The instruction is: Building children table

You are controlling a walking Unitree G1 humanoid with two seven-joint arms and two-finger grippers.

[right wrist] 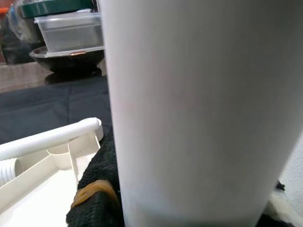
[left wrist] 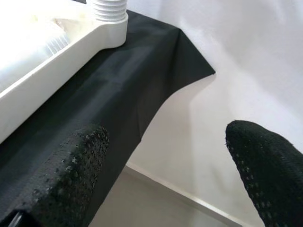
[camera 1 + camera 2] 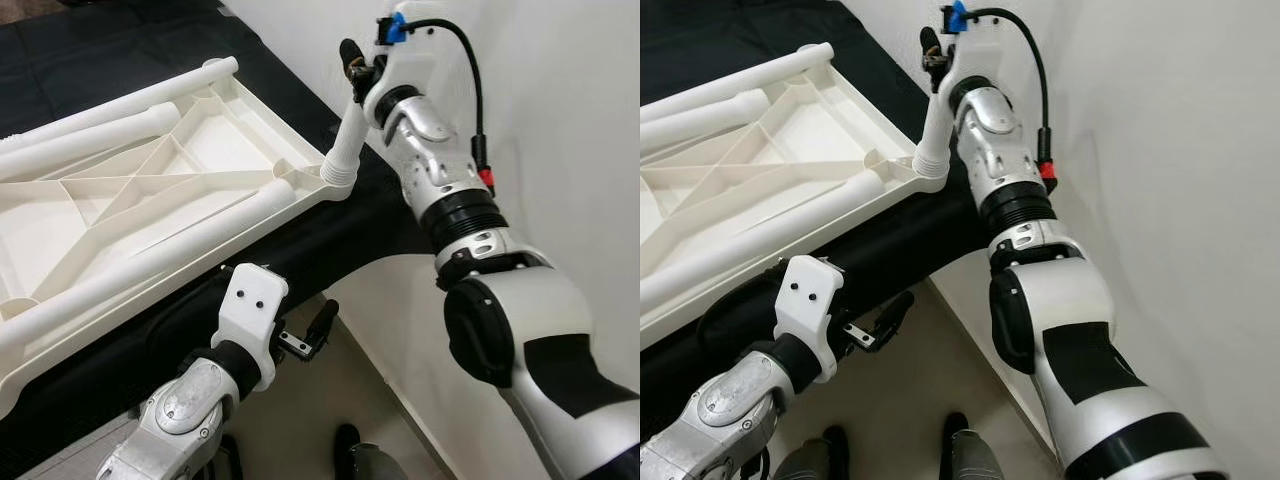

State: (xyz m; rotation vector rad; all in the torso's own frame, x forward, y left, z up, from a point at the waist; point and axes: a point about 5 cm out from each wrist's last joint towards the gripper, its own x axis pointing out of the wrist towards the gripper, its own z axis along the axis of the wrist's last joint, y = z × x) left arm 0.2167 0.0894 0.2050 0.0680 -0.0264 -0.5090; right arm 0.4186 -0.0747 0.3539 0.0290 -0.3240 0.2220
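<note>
The upright table leg (image 3: 348,150) is pinched by the right end effector (image 3: 362,70) at the tabletop's (image 3: 150,190) far-right corner socket (axis vertical); the left end effector (image 3: 310,335) hangs spread, nearer.

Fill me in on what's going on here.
The robot is assembling a white plastic children's table. The tabletop lies upside down on a black cloth, with loose legs resting across it. The right gripper holds a leg that stands in the tabletop's corner socket, near the white wall. The left gripper hangs open below the cloth's edge, holding nothing.
</note>
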